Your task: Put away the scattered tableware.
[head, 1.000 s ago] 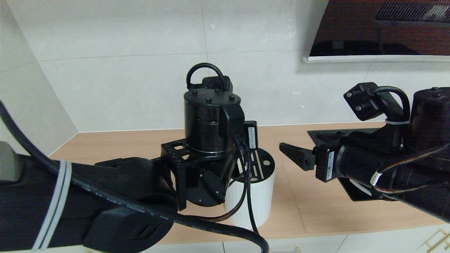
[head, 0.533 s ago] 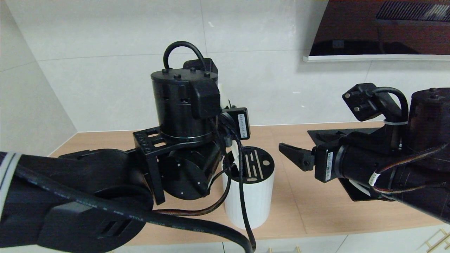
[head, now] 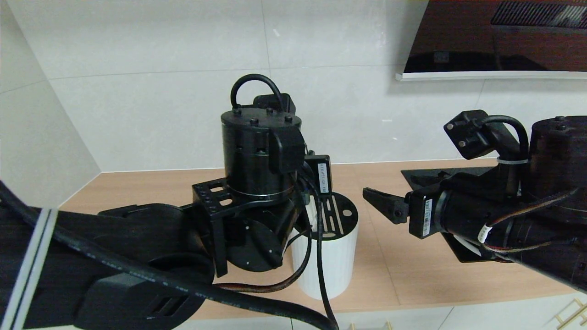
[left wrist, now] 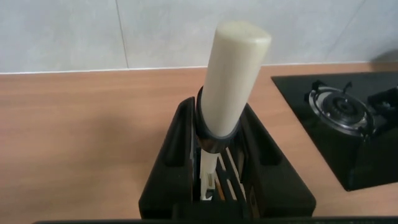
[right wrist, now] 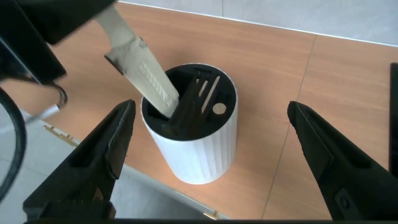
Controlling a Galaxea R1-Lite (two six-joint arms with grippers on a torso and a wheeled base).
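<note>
A white ribbed knife holder (head: 328, 261) with a slotted black top stands near the front edge of the wooden counter. My left gripper (left wrist: 217, 111) is shut on the cream handle of a knife (left wrist: 233, 68). The knife's white blade (right wrist: 152, 78) leans into a slot of the holder (right wrist: 199, 149). In the head view my left wrist covers the holder's left side. My right gripper (right wrist: 211, 155) hangs open just right of the holder, with its fingers (right wrist: 93, 168) wide apart and nothing between them. In the head view the right gripper (head: 380, 204) points at the holder's top.
A black gas hob (left wrist: 348, 118) is set into the counter (head: 151, 188) to the right of the holder, partly under my right arm. A dark range hood (head: 495, 36) hangs on the tiled wall above. Bare counter lies left of and behind the holder.
My left wrist rose and swung left, then came back down and right over the holder. The right arm has barely shifted.
</note>
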